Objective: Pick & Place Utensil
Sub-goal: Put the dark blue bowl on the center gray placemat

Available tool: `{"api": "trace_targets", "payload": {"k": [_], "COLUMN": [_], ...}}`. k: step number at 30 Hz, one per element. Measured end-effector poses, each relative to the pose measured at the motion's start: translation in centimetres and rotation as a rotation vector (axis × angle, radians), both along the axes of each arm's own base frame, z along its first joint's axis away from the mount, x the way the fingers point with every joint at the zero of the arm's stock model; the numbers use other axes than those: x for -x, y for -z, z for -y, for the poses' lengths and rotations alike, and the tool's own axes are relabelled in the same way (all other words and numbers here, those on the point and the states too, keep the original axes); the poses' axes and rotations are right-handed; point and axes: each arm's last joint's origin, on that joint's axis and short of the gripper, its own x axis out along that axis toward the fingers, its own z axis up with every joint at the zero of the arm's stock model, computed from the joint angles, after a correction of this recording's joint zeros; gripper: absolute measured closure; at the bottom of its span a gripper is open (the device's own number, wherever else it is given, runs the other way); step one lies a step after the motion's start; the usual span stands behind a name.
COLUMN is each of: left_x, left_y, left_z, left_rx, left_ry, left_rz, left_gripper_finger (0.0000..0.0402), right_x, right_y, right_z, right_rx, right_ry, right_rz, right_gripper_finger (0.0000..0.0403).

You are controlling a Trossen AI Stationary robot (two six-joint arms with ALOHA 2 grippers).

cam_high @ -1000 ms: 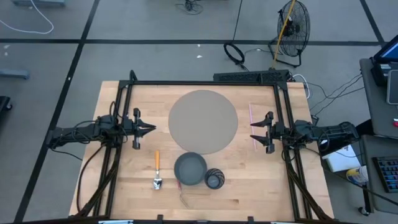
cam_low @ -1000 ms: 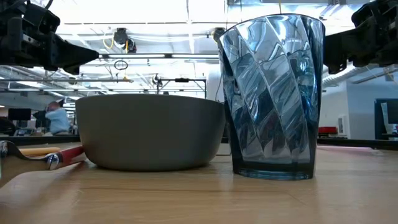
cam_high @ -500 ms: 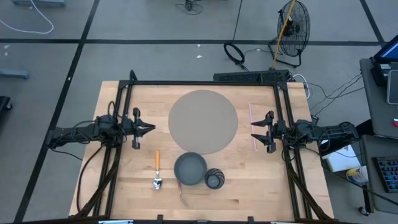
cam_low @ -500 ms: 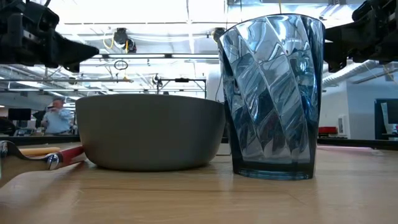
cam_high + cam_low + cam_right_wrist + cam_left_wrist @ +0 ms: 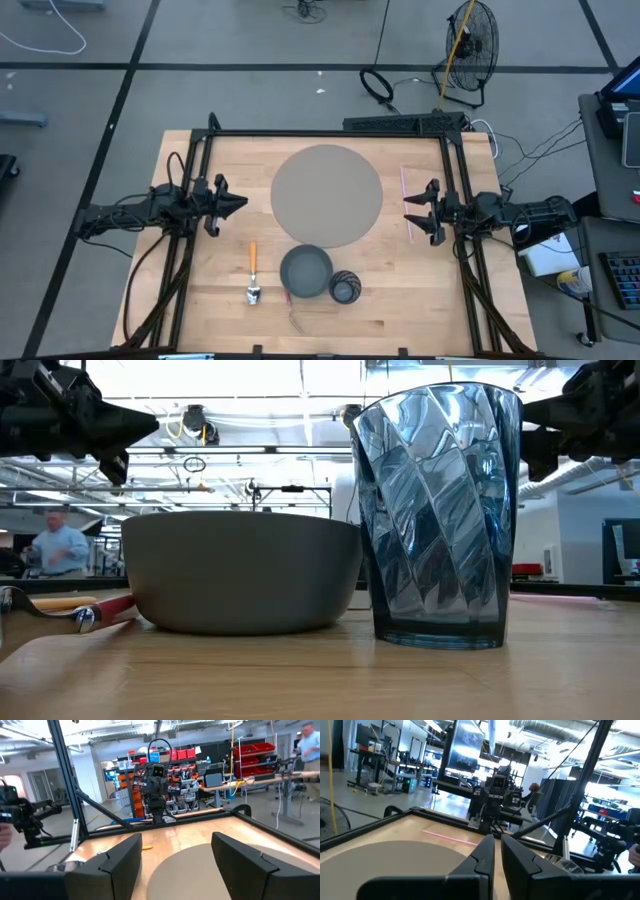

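A spoon with an orange handle (image 5: 252,272) lies flat on the wooden table, left of the grey bowl (image 5: 305,270); its metal end (image 5: 40,605) shows in the low view. A thin pink stick (image 5: 406,195) lies flat, right of the grey plate (image 5: 327,195). My left gripper (image 5: 243,203) hovers shut above the table, left of the plate and beyond the spoon. My right gripper (image 5: 405,212) hovers open over the pink stick's near part. In their wrist views, the left gripper (image 5: 497,845) and the right gripper (image 5: 175,850) hold nothing.
A blue ribbed cup (image 5: 344,288) stands right of the bowl near the table's near edge. A red-handled thing (image 5: 115,606) lies by the bowl. A black frame (image 5: 325,133) borders the table. A person (image 5: 55,550) moves in the room behind.
My left gripper has risen a little, tipping its wrist. The right gripper has turned slightly. The person in the background has walked along.
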Motion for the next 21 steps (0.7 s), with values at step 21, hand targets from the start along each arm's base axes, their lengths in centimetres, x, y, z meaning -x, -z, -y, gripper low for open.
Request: {"api": "trace_targets", "payload": {"k": [21], "left_x": [0.09], "left_y": [0.36], "left_z": [-0.73], "left_rx": [-0.025], "left_ry": [-0.263], "left_rz": [-0.045], "left_gripper_finger": [0.0366], "right_x": [0.00], "right_y": [0.00], "right_z": [0.00], "right_rx": [-0.022], "right_ry": [-0.003], "right_rz": [0.002], "right_gripper_finger": [0.0165]}}
